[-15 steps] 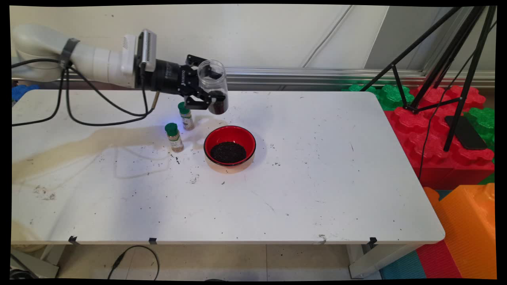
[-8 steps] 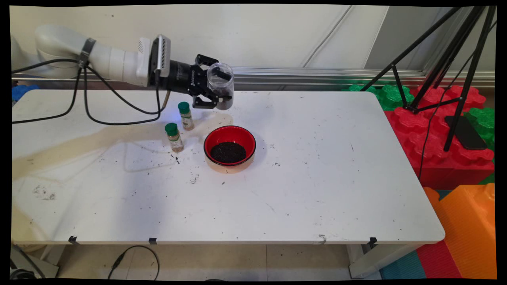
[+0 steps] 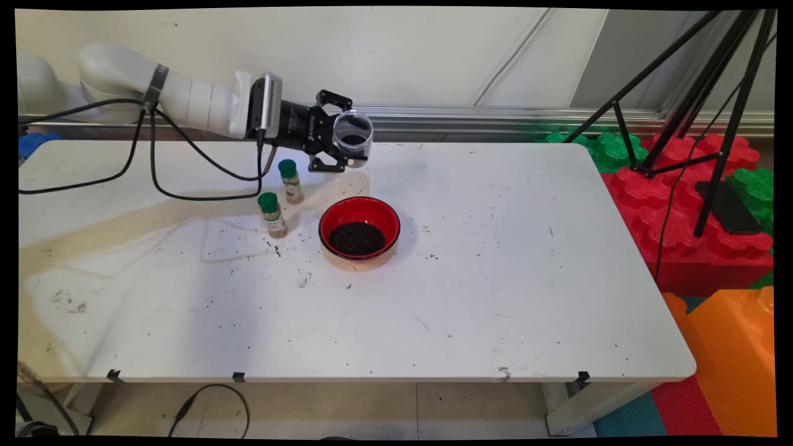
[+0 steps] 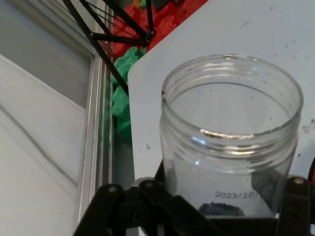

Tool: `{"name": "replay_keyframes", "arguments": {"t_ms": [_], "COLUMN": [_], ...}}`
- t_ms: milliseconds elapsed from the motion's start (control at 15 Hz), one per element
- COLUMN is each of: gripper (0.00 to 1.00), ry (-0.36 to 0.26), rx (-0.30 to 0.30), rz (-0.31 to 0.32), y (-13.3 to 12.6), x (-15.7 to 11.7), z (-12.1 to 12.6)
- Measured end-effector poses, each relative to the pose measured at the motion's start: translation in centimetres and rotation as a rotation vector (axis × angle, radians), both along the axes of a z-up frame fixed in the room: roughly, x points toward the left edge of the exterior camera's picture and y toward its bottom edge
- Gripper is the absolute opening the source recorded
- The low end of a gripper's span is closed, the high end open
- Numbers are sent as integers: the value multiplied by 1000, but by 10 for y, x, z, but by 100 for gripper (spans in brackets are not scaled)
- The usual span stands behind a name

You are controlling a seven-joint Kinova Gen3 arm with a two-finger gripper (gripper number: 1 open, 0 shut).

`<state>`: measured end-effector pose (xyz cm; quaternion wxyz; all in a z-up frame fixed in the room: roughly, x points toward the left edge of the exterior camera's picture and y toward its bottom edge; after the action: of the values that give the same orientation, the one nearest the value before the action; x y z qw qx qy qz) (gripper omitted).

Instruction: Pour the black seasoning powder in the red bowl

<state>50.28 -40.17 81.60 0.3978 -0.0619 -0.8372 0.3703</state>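
The claw point(image 3: 337, 139) is clamped on a clear plastic jar point(image 3: 353, 133), now tipped with its mouth toward the camera and shifted toward 3 o'clock since a second ago. A few dark grains remain inside. It hangs above the desk point(image 3: 495, 279), at 12 o'clock from the red bowl point(image 3: 359, 214) of dark grains.

1. A clear plastic jar point(image 4: 230, 142), open-mouthed, is clamped in the gripper point(image 4: 211, 209).
2. Few dark grains lie at its bottom.
3. The white table's point(image 4: 256, 29) far corner meets green foam blocks point(image 4: 120, 98).
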Motion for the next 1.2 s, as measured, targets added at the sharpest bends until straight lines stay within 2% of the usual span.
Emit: {"name": "replay_keyframes", "arguments": {"t_ms": [1200], "gripper": [0], "ry": [-246], "rx": [-249], "rz": [-138], "y": [-6], "x": [-11], "z": [-8]}}
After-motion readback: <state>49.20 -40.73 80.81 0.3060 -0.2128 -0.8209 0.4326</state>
